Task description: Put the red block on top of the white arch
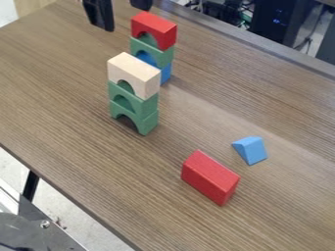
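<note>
This looks like a lab: beyond the wood-grain surface (59, 73) are a dark, computer-like case (282, 12) with small blue lights and tangled cables (243, 17); below the surface's near edge, a pale, hard floor (82, 213).

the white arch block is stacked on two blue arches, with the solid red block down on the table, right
Not quite: the camera view shows the white arch block stacked on two green arches, not blue; the solid red block is on the table.
</note>
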Action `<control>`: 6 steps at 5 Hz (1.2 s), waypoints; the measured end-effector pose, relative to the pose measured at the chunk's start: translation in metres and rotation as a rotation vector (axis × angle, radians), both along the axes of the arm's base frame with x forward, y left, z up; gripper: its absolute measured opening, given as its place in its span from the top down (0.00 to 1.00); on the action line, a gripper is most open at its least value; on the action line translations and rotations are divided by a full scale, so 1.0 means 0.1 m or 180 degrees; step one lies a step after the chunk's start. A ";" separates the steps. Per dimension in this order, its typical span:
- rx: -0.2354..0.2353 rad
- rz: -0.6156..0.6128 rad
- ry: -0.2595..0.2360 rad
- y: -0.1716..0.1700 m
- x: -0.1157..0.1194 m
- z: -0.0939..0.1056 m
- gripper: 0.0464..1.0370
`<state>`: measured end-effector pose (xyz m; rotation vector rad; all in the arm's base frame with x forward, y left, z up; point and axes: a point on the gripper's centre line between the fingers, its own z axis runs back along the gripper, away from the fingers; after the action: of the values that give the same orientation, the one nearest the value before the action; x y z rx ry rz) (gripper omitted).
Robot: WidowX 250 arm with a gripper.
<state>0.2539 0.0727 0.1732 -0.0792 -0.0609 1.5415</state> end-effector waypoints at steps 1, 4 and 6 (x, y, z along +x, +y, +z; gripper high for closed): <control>-0.0026 -0.0010 0.0084 -0.01 -0.02 -0.07 0.04; -0.0096 -0.0446 -0.0194 -1.05 -0.02 0.14 0.04; -0.0220 -0.0176 -0.0254 -1.45 -0.20 -0.29 0.04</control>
<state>0.2342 -0.0726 0.1437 -0.1957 -0.0683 1.4849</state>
